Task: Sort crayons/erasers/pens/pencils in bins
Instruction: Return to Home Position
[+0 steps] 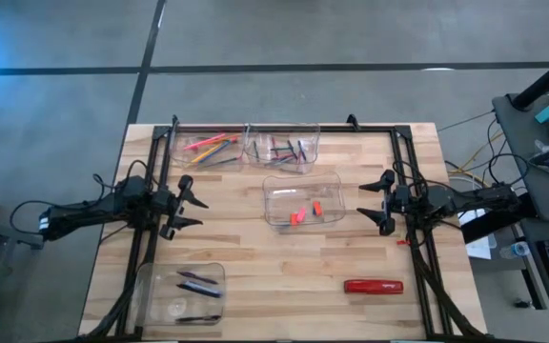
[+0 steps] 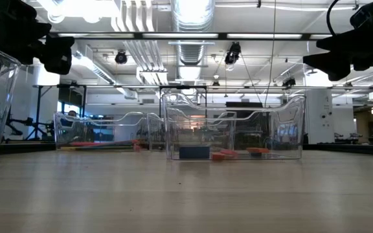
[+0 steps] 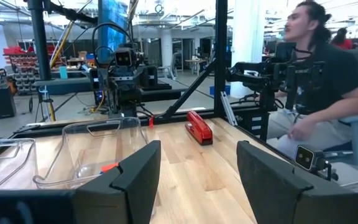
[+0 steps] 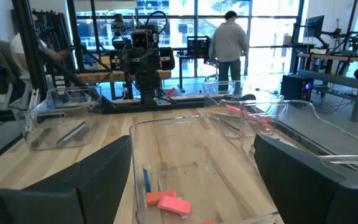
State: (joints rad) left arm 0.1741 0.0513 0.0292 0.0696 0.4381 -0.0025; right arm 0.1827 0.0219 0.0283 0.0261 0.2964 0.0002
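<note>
**Both claws open and empty, four filled bins between them**

From above, the left gripper (image 1: 196, 202) hangs over the 9 o'clock edge of the wooden table (image 1: 255, 276). Its two fingers are partly open and grip nothing; its wrist view shows only bare wood in the gap. The right gripper (image 1: 370, 203) hangs opposite at the 3 o'clock edge, pointing back toward the left one, its fingers wider apart and equally empty.

Four clear bins sit on the table. At 11 o'clock, the far-left bin (image 1: 179, 157) holds the pencils (image 1: 213, 145), a loose bundle of orange, yellow, red and green sticks. Just beside it, at 12 o'clock, the second bin (image 1: 313, 133) holds shorter dark and reddish sticks (image 1: 284, 151). Near the centre, a little toward 1 o'clock, the middle bin (image 1: 279, 191) holds the erasers (image 1: 298, 216), small red and pink blocks lying toward its 6 o'clock side. At 7 o'clock, well apart from the others, the near-left bin (image 1: 155, 286) holds a few dark pens (image 1: 198, 284).

A red stapler (image 1: 373, 286) lies flat at 5 o'clock, outside every bin. Beyond the table, a seated person (image 3: 328, 81) shows in the left wrist view, and a standing person (image 4: 229, 43) in the right wrist view.
</note>
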